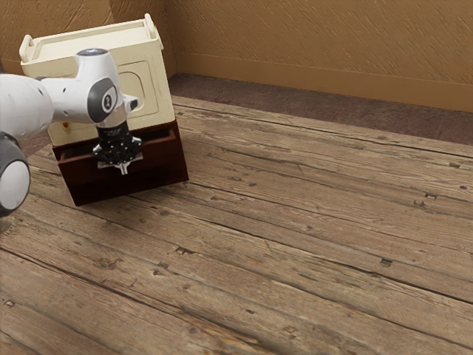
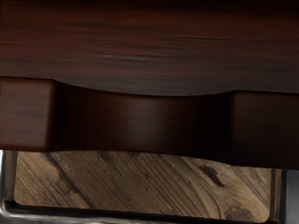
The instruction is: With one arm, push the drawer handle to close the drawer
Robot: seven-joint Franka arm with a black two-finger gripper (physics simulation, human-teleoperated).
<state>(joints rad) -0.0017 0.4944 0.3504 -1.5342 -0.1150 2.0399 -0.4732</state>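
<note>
My gripper [image 1: 120,154] points down at the front of the dark brown drawer [image 1: 161,155], covering part of its front. The drawer stands partly pulled out, with a dark gap above its front panel. In the wrist view the drawer's top edge [image 2: 142,122] crosses the picture, with a shallow curved cutout in it. A shiny metal frame [image 2: 8,186] lies just beyond that edge, close under my hand; I cannot tell whether it is the handle. The fingers' spacing is unclear.
A cream box-like body [image 1: 151,96] with raised side rails stands above the drawer section. Wooden planks [image 1: 295,222] stretch across the exterior view's right and foreground. A brown wall [image 1: 318,44] rises behind.
</note>
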